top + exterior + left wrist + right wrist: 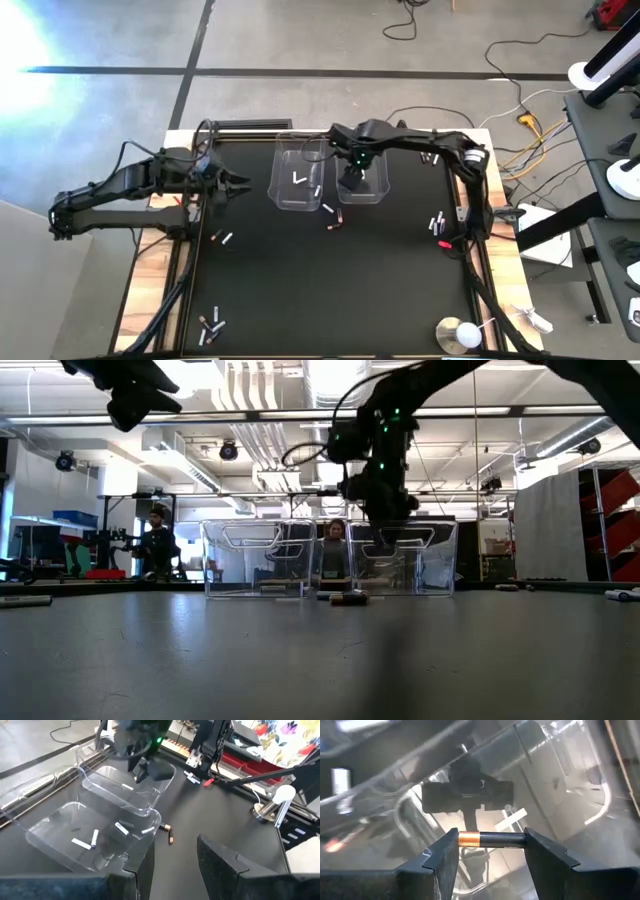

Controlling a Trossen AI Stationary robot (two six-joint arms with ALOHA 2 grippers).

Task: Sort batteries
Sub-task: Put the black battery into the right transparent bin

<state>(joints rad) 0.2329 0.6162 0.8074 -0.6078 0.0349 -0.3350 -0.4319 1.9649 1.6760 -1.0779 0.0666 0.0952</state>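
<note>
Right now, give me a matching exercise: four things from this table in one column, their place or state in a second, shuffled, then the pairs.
Things:
1. right hand
2. left hand
3. left clear bin
4. dark battery with copper end

Places or states:
A. holds silvery-white batteries
B. clamped end to end between two fingers
C. open and empty, beside the bins at the table's left
D. over the right clear bin, shut on a battery

Pairs: 1-D, 2-C, 3-A, 4-B
</note>
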